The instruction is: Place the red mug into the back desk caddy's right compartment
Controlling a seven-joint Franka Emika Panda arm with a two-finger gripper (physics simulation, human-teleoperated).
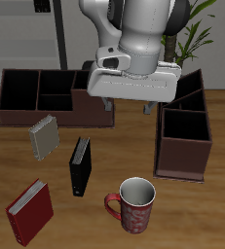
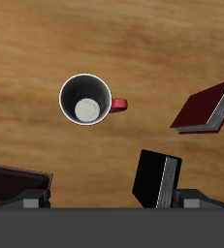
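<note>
From the outside, my hand (image 1: 127, 105) hangs high over the desk (image 1: 104, 146), fingers apart and holding nothing. The red mug (image 1: 133, 205) stands upright near the desk's front edge, well apart from the long back caddy (image 1: 46, 97). A black book (image 1: 80, 165), a grey book (image 1: 43, 137) and a red book (image 1: 30, 212) lie nearby.

From my wrist, the mug (image 2: 86, 100) stands open-mouthed below me, with the black book (image 2: 160, 179) and red book (image 2: 207, 107) near it.

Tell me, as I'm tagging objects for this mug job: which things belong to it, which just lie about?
Job: red mug, back desk caddy, its right compartment, end effector.
Lying about: red book, black book, grey book, taller caddy.
</note>
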